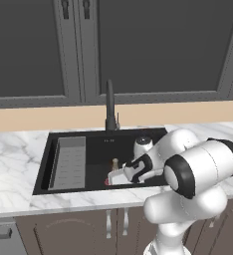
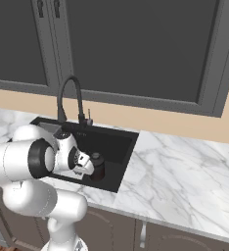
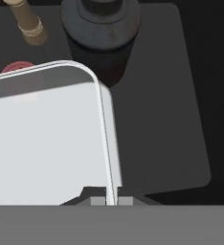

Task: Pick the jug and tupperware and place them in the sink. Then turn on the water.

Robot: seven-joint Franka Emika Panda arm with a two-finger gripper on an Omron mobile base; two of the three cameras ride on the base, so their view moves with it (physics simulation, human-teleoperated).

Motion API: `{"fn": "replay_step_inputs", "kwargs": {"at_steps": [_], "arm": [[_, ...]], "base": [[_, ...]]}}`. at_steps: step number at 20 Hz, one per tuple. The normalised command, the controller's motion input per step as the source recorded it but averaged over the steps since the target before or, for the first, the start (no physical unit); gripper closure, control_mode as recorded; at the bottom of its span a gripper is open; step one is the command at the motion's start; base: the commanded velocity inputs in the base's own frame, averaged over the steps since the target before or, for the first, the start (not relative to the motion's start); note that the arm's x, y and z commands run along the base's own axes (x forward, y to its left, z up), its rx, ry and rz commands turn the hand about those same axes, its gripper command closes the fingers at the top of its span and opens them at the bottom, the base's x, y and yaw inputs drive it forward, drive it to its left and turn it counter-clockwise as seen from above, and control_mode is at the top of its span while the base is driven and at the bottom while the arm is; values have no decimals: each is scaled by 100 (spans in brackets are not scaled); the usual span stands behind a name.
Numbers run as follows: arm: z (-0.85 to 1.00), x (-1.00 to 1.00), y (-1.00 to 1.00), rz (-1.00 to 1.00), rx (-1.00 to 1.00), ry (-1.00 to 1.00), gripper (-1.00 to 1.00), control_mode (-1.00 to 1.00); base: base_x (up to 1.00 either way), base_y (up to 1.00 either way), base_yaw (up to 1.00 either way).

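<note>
jug point(image 3: 102, 33) 1 | tupperware point(image 3: 47, 129) 1 | brass peg point(image 3: 28, 21) 1 | red disc point(image 3: 17, 67) 1 | faucet point(image 1: 110, 107) 1

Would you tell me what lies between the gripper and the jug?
In the hand view, the tupperware, pinched at its rim by the gripper, spans toward the jug.

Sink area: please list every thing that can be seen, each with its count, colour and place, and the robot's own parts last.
sink: one, black, set in the counter.
rack: one, grey ribbed, along the basin's left side.
faucet: one, black gooseneck, behind the basin.
jug: one, black-brown with dark lid, inside the basin.
tupperware: one, pale whitish, over the basin, its rim between the fingertips.
peg: one, brass-coloured, in the basin beside the jug.
disc: one, red, partly hidden behind the tupperware.
counter: one, white marble, around the basin.
cabinets: dark grey, above the counter.
gripper: one, shut on the tupperware's rim.
</note>
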Motion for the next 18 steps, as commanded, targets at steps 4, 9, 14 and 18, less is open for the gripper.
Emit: {"fn": "replay_step_inputs", "kwargs": {"at_steps": [4, 9, 14, 18], "arm": [[-18, 0, 0, 0, 0, 0, 100, -100], [-21, 0, 0, 0, 0, 0, 100, -100], [-23, 0, 0, 0, 0, 0, 100, -100], [-22, 0, 0, 0, 0, 0, 100, -100]], "base": [[0, 0, 0], [0, 0, 0], [0, 0, 0], [0, 0, 0]]}}
